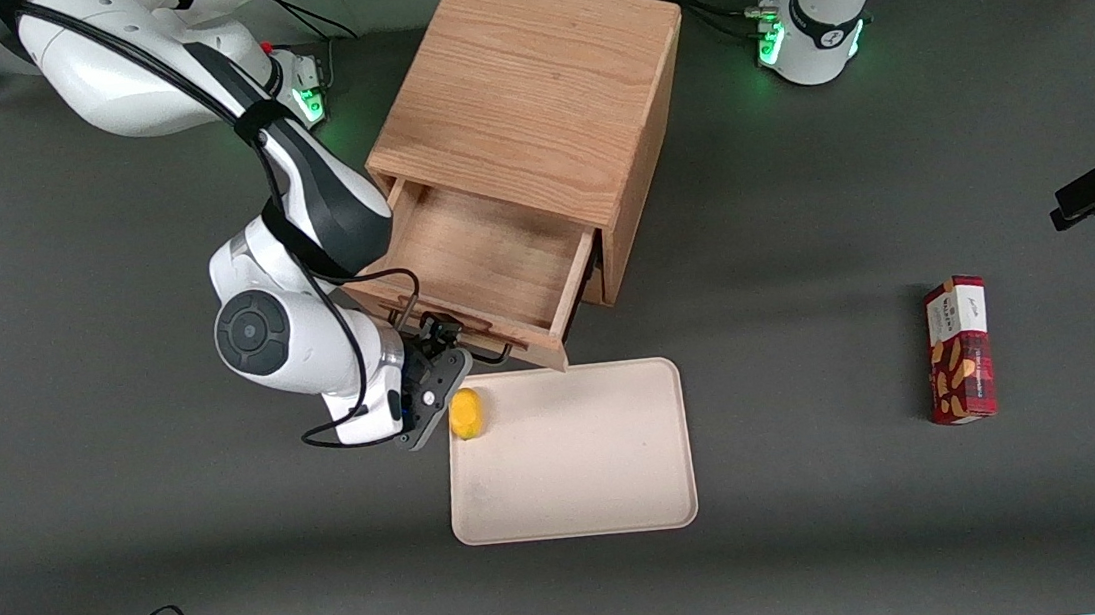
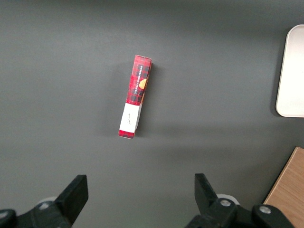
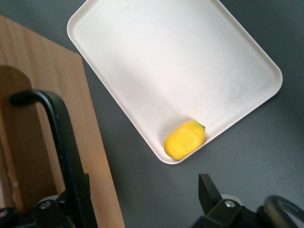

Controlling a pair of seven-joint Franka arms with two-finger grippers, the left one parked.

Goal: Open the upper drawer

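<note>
A dark grey table top [image 1: 129, 549] fills the scene, matte and evenly lit, with loose black cables trailing along its edge nearest the front camera. The gripper [image 1: 439, 350] of the working right arm sits at the front of the upper drawer [image 1: 477, 254], right at the thin black wire handle [image 1: 471, 347]; in the right wrist view its fingers [image 3: 209, 192] stand spread apart, one of them close against the handle [image 3: 64, 142] and the other over bare table, so the pincer reads as released, though whether the near finger actually touches the wire is hard to tell. The upper drawer is pulled well out of the oak cabinet [image 1: 526, 88], its shallow wooden tray exposed and bare, its light wood front [image 3: 45, 104] hanging over the table just beside a cream tray [image 1: 575, 486]. That tray lies flat on the table, nearer to the front camera than the cabinet, and holds a small yellow fruit-like object [image 1: 465, 414] in the corner closest to the gripper; the object [image 3: 185, 140] rests against the tray's raised rim [image 3: 142, 137]. Well apart from all this, toward the parked arm's end of the table, a red tartan snack box [image 1: 959, 349] lies on the grey surface, also seen from the left wrist camera [image 2: 135, 96].
</note>
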